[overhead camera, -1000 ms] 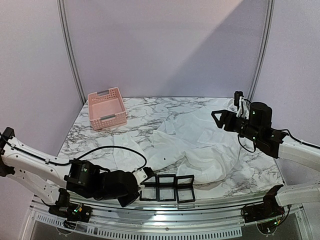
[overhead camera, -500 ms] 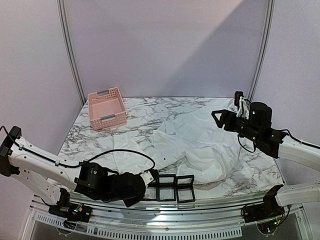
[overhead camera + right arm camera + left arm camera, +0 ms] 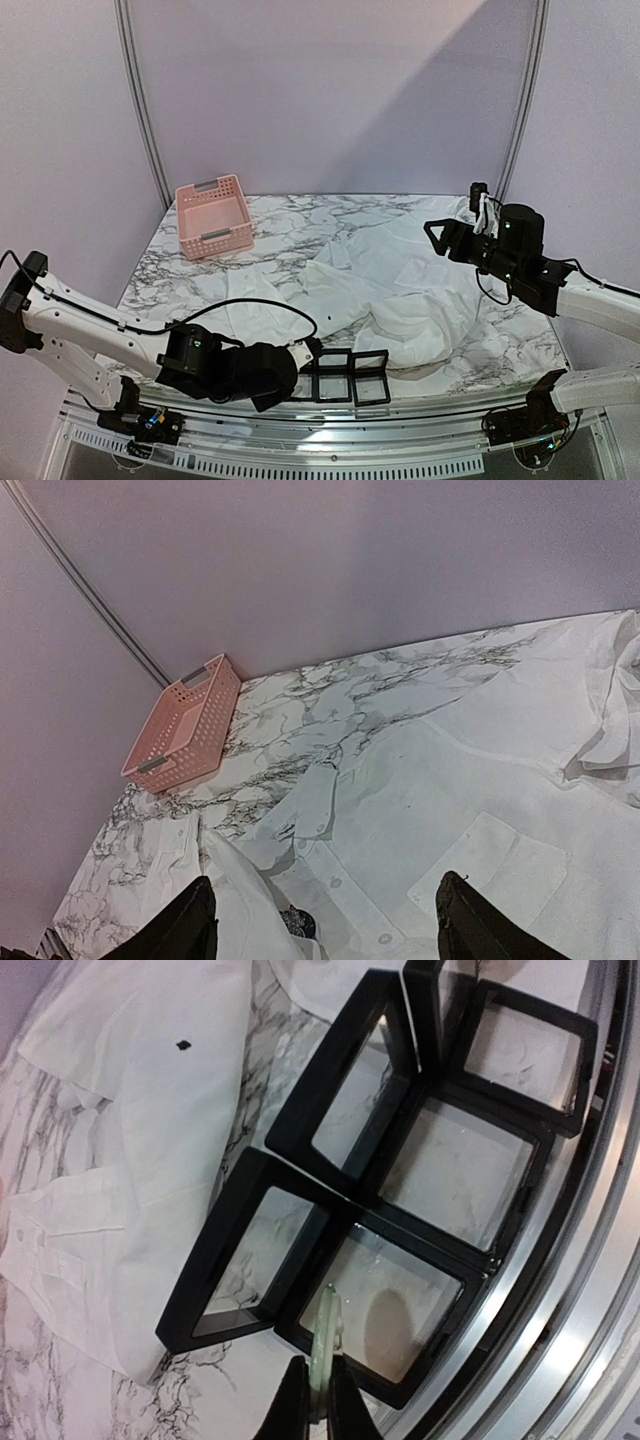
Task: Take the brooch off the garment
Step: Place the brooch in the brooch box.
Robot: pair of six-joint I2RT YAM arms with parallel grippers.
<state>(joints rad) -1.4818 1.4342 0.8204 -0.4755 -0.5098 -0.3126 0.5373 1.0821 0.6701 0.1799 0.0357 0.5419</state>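
Left gripper [image 3: 314, 1390]: jaws closed together and pinching the lower edge of a thin pale-green brooch [image 3: 327, 1325], which is showing edge-on and standing up from the fingertips. The brooch is off the fabric and hanging over the left-end frame of a cluster of black square display frames with clear film windows [image 3: 400, 1150]; whether it is touching the film cannot be told. The frames are sitting at the near edge of the white, grey-veined marble table [image 3: 330, 212], and some are tilting up at an angle. A large white wrinkled long-sleeved shirt [image 3: 400, 285] is lying spread across the middle and right of the table, its near edge just beside the frames. A small dark mark [image 3: 182, 1045] is showing on it, too small to identify. Right gripper [image 3: 325, 885]: jaws standing wide apart with nothing between them, hovering raised above the shirt's right side, well apart from the frames. A pink perforated plastic basket [image 3: 213, 216] is sitting at the far left corner of the table.
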